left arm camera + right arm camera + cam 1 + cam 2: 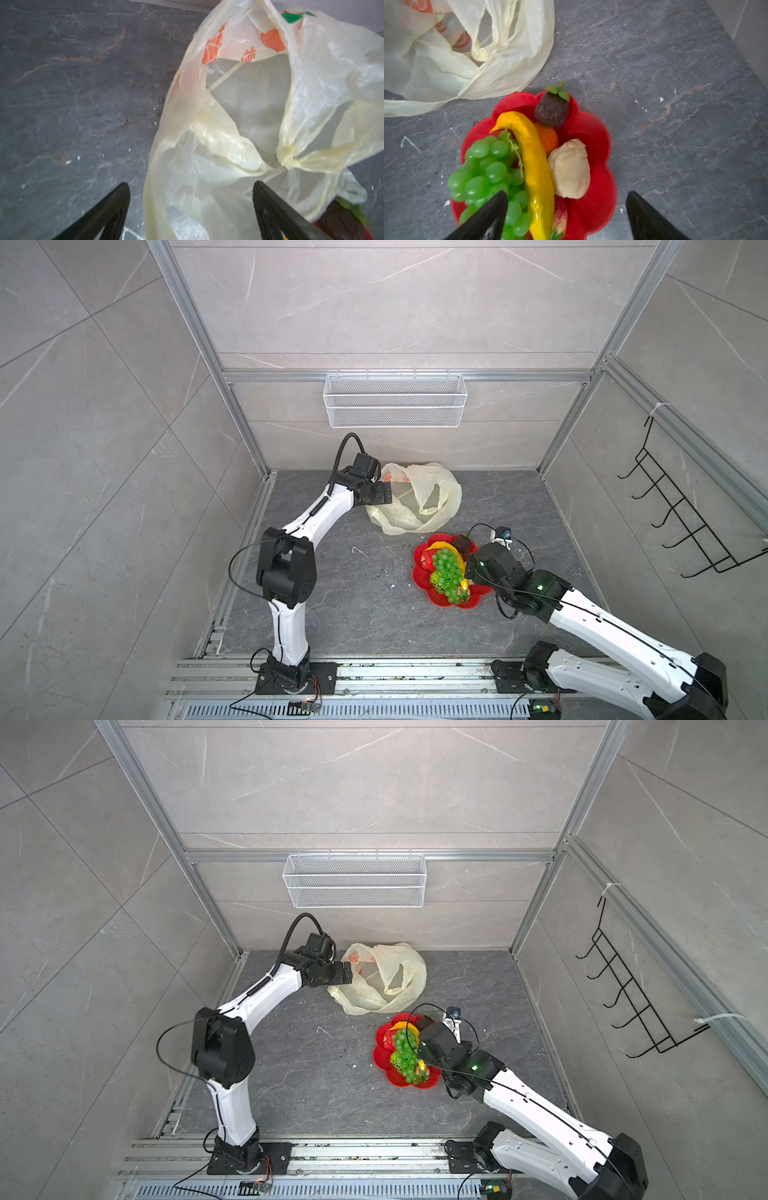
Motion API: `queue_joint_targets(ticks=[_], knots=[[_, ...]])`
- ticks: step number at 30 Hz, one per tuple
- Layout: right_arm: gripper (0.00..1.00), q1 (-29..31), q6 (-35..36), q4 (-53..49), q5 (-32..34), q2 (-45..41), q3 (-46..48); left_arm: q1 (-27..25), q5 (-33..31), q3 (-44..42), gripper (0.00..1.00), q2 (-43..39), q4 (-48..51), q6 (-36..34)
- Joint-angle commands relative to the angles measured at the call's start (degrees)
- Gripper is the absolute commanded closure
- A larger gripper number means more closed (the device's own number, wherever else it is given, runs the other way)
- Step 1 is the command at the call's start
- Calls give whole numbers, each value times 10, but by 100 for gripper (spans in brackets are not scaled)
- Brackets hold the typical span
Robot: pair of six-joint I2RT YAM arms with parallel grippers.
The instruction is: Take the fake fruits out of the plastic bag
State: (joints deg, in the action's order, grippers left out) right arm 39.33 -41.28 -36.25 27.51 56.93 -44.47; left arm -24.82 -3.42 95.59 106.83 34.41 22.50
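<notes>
left gripper (191,199) hangs just over the near edge of the plastic bag (228,128), jaws wide apart, nothing pinched btwn them. the film lies loose below. the bag sits slumped at the back of the dark slate tabletop (72,83), mouth gaping. thru the thin cream film i see only tabletop, no fruit shape inside, tho a fold could hide sth small.

right gripper (568,193) hovers above the red flower-shaped plate (598,145), jaws spread too, holding nothing. the plate sits v. near the bag's edge; can't tell if they touch. the fake fruits are all piled on it:
- green grape bunch (483,178)
- yellow banana (533,162) lying alongside the grapes
- orange (548,139) tucked against the banana
- dark maroon fruit (551,112) w/ green leaves, at the rim nearest the bag
- pale peach fruit (569,168) beside the banana
- strawberry (560,212), mostly hidden by the banana

step in hand, imo: the unloading looks done, or at its last check. next move prob. calls for both arms to back off. the right should go straight up so it doesn't clip the heaped grapes. if a check is wanted, the left needs a firm pinch on a handle loop, since the film looks slippery.
</notes>
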Motion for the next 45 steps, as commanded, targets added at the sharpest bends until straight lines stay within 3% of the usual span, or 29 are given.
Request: queue_joint_targets(ticks=[1,3,5,8,12,18,29,38,45], knots=[[10,-57,17,7,-70,7,-7,-3,-77,-67,1,-143,-3,34],[10,-98,26,14,-114,5,-12,-44,-147,-160,1,-240,-45,56],[10,-140,34,16,-149,7,-19,-92,-171,-249,2,-321,-97,67],[10,-200,45,25,-198,19,-24,-97,-112,-340,4,-387,-88,142],[15,-245,53,31,-228,35,-25,-117,-37,-425,9,-409,-91,229],[14,-245,50,76,-256,13,13,-202,-12,-498,12,-359,-210,316],[13,-245,31,102,-270,-1,75,-254,40,-452,22,-178,-298,345],[13,-245,33,108,-274,13,81,-265,60,-445,49,-106,-349,374],[13,-245,34,107,-269,14,83,-264,53,-451,83,-106,-345,376]])
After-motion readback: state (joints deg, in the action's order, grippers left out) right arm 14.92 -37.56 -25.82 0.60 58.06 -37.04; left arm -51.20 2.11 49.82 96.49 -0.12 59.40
